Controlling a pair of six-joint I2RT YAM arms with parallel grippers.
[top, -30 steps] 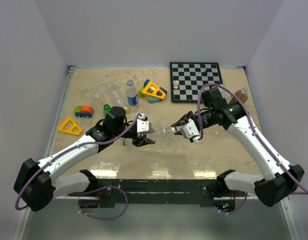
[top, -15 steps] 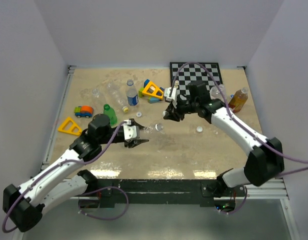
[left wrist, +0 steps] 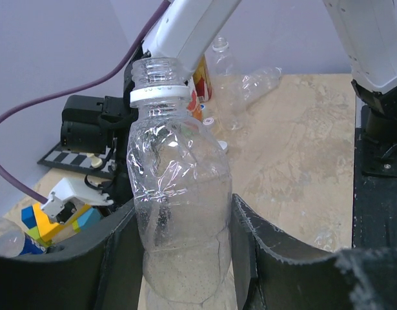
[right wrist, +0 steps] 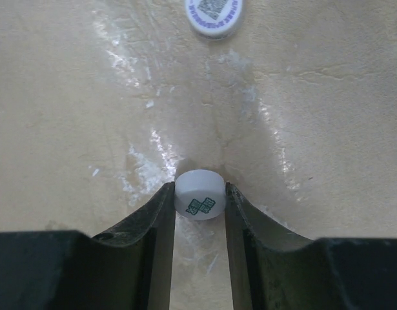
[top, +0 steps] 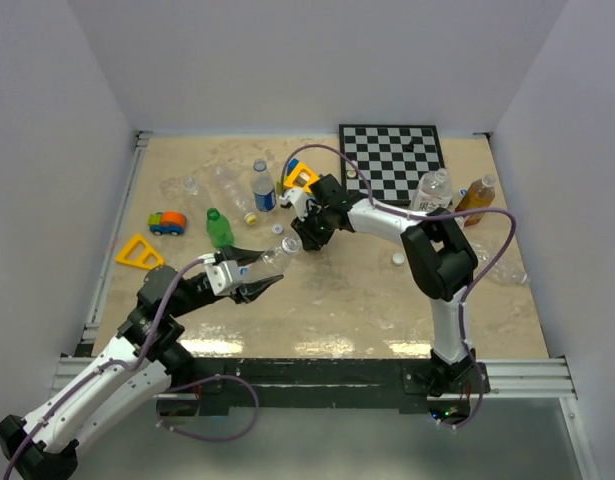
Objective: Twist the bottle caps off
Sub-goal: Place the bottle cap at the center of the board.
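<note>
Where the right arm reaches over mid-worktop, you have a white cap pinched between the two fingers of the right end effector. The cap's flat face with a small green print is turned to the wrist camera. It sits right at the worktop; you cannot tell whether it touches.

- Right end effector: clenched on that cap, fingers snug against both sides.
- Second white cap: lying flat on the worktop beyond the held one, well apart, printed face up.
- Left end effector: grasping a clear bottle around its lower body, a finger on each side. The bottle's neck is bare, threads showing, with a white ring below them. The walls are crumpled.
- From overhead, the bottle's mouth points toward the right end effector, the two close but apart.

Farther out:
- green bottle, upright, just behind the left end effector
- blue-labelled bottle, upright, farther back
- chessboard, far right corner
- amber bottle, beside the chessboard
- toy car and yellow triangle, left side
</note>
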